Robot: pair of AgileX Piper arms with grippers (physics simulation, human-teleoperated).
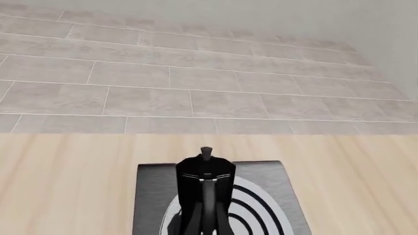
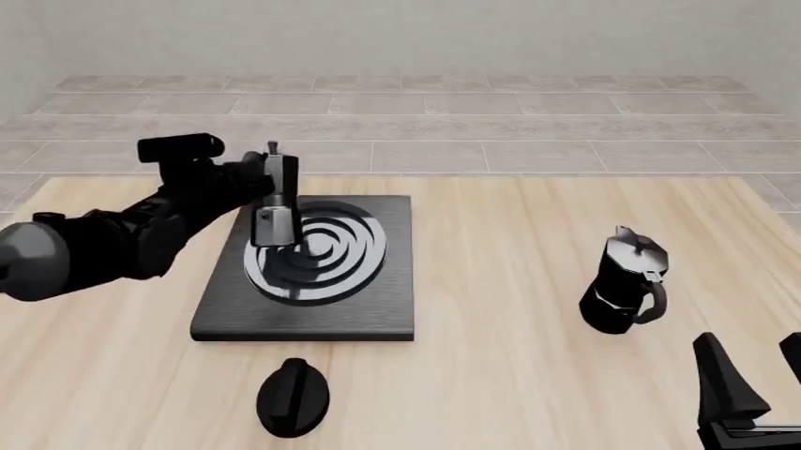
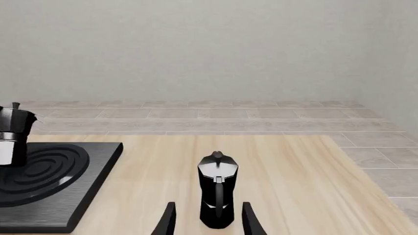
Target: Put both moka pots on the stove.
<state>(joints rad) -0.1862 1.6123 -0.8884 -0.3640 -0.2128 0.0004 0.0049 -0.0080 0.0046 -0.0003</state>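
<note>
Moka pot (image 2: 278, 202) at the left end effector (image 2: 257, 192), over the stove (image 2: 375, 300); grip undeterminable. Second pot (image 2: 626, 281) stands on the bench (image 2: 526, 375) (untouched), ahead of the open, empty right end effector (image 3: 207, 221).

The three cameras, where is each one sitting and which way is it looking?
Front view: sits above and behind the arms, looking forward and down at the table; shows the left arm and the right hand.
Left wrist view: rides behind the left hand, looking along it at a moka pot over the stove; the fingers show at the bottom.
Right wrist view: rides behind the right hand, facing the other moka pot between its open fingers.
Shared: every view shows the stove.
</note>
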